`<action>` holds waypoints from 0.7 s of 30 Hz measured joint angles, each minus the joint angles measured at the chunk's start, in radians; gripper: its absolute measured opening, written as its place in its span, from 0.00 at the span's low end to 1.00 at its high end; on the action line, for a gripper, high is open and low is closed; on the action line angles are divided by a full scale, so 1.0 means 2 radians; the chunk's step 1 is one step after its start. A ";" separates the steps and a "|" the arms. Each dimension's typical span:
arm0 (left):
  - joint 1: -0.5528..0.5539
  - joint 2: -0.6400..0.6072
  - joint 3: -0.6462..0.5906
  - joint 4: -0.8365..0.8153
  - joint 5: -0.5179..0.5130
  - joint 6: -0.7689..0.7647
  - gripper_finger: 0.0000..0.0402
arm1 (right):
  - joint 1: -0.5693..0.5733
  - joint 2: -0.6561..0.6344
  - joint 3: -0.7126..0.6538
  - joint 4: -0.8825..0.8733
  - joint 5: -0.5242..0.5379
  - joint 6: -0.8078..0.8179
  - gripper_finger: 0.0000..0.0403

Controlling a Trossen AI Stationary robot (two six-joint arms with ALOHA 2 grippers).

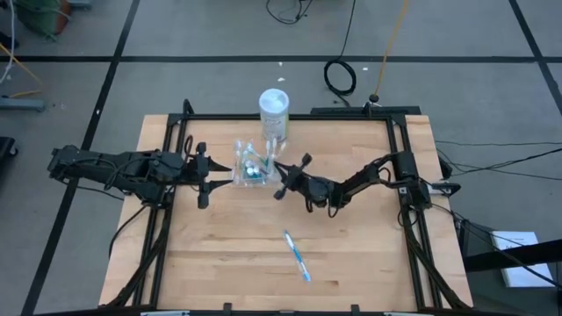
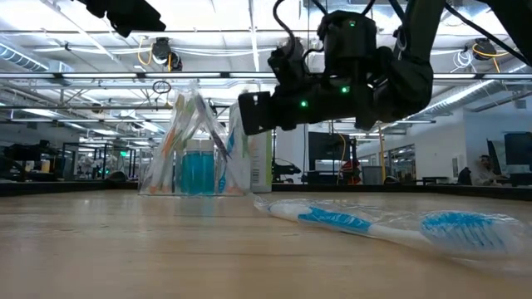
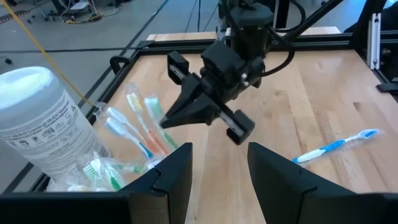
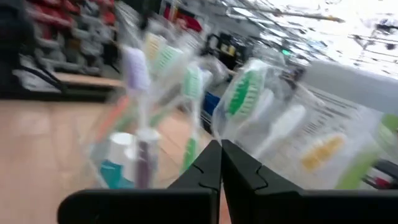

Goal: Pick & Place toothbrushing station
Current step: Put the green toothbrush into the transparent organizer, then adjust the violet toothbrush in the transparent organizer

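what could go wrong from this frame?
1. The right hand sits close beside the clear cup of toothbrushes; a sideways nudge could tip it.
2. The white canister stands right behind the cup and could be knocked too.
3. The left hand, open, flanks the cup's other side, so the arms may collide.

Motion blur smeared the toothbrushes (image 4: 242, 93) in the right wrist view, and the white canister (image 3: 37, 124) was cut off by the left wrist view's edge.
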State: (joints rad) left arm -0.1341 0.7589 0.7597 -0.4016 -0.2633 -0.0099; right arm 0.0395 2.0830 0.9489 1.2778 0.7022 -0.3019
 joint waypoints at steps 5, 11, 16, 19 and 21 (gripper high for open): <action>0.000 0.000 0.000 0.000 0.000 -0.009 0.40 | 0.000 -0.001 0.001 -0.013 0.016 0.000 0.00; 0.000 0.000 0.000 0.000 0.000 -0.010 0.40 | 0.000 -0.006 0.000 -0.018 0.015 0.001 0.08; 0.000 0.000 0.000 -0.015 0.000 -0.011 0.40 | 0.007 -0.007 0.000 -0.025 0.017 0.001 0.19; 0.000 0.000 0.000 -0.031 0.000 -0.023 0.40 | 0.018 -0.008 0.000 -0.028 0.024 0.001 0.27; 0.000 0.000 0.000 -0.042 0.000 -0.039 0.40 | 0.028 -0.008 0.000 -0.028 0.051 -0.001 0.31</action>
State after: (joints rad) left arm -0.1341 0.7589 0.7597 -0.4850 -0.2638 -0.0875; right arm 0.0950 2.0663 0.9485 1.2213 0.8047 -0.3045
